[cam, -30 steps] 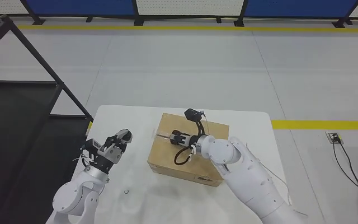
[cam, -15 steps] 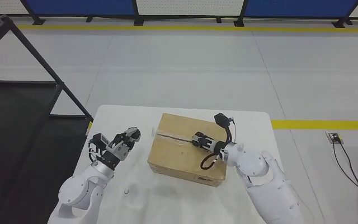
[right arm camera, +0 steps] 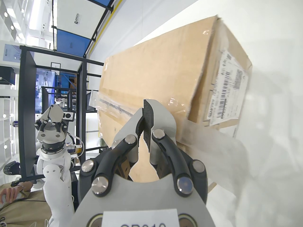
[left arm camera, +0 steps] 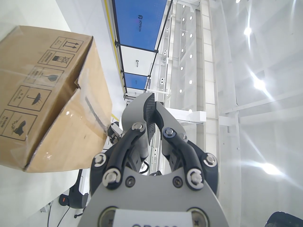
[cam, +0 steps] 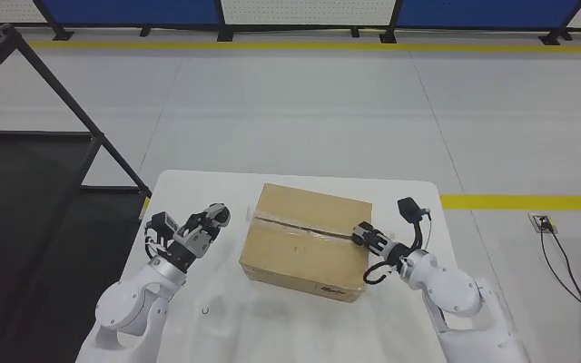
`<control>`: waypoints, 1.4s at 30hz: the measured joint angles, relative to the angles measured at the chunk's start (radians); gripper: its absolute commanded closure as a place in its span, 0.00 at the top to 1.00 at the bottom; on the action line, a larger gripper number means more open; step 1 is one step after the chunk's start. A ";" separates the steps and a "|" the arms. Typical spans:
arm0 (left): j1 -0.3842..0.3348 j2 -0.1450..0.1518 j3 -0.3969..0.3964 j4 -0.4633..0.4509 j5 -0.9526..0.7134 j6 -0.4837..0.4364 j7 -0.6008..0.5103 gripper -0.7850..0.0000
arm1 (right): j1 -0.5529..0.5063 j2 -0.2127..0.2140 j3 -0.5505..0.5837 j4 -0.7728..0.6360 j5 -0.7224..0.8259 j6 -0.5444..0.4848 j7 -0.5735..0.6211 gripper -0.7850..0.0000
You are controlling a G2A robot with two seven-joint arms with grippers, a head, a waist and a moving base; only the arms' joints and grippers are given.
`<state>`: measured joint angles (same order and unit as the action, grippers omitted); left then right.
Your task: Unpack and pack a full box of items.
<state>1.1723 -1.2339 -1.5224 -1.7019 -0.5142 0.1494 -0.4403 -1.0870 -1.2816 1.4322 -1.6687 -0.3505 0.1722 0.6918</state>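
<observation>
The cardboard box (cam: pixel 304 238) stands shut on the white table (cam: pixel 272 318), between my two grippers. My right gripper (cam: pixel 360 234) is at the end of the box's taped seam, its fingers pinched together; I cannot tell if anything is caught between them. My left gripper (cam: pixel 216 218) hovers just beside the box's opposite side, empty, with its fingers pressed together.

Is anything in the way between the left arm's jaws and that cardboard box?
Nothing visible. The left jaws hang beside the box, apart from it, with just bare table in the gap. A small ring lies on the table nearer the robot, off that line.
</observation>
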 measured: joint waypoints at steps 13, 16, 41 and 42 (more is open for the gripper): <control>-0.021 0.003 0.015 0.004 0.012 0.013 -0.002 0.00 | -0.098 0.016 0.073 -0.024 0.018 -0.002 -0.047 0.00; -0.022 0.004 0.016 0.004 0.012 0.014 0.001 0.00 | -0.082 0.016 0.056 0.004 0.025 -0.011 -0.042 0.00; 0.019 0.008 -0.017 -0.024 -0.028 -0.031 0.053 0.00 | 0.041 0.014 -0.066 0.036 0.020 -0.046 -0.074 0.00; 0.023 0.008 -0.019 -0.026 -0.030 -0.034 0.055 0.00 | 0.059 0.012 -0.078 0.055 0.010 -0.032 -0.073 0.00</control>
<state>1.1954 -1.2260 -1.5412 -1.7278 -0.5444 0.1156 -0.3855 -1.0282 -1.2692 1.3543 -1.6137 -0.3406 0.1406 0.6192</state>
